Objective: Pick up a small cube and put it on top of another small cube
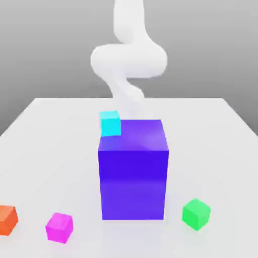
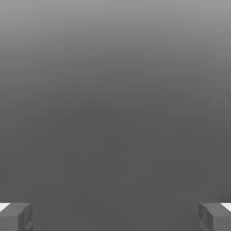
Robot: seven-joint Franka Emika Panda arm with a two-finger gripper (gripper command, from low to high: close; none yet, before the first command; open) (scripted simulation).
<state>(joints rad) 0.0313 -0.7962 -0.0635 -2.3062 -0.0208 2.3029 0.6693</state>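
Nothing done: gripper (image 2: 115, 216) fingers spread wide, holding nothing; magenta cube (image 1: 59, 227) lies on the table (image 1: 45, 146), exterior view's left of the blue-purple block (image 1: 133, 171), green cube (image 1: 196, 213) opposite, 0 stacked.

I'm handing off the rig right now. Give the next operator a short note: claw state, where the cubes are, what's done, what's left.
Claw: open, holding nothing.
Magenta cube: on the table, front, toward the exterior view's left, beside the orange cube.
Green cube: on the table, front right of the big blue-purple block.
Done: nothing yet; both cubes sit apart.
Left: grasp the magenta cube, set it on the green one.
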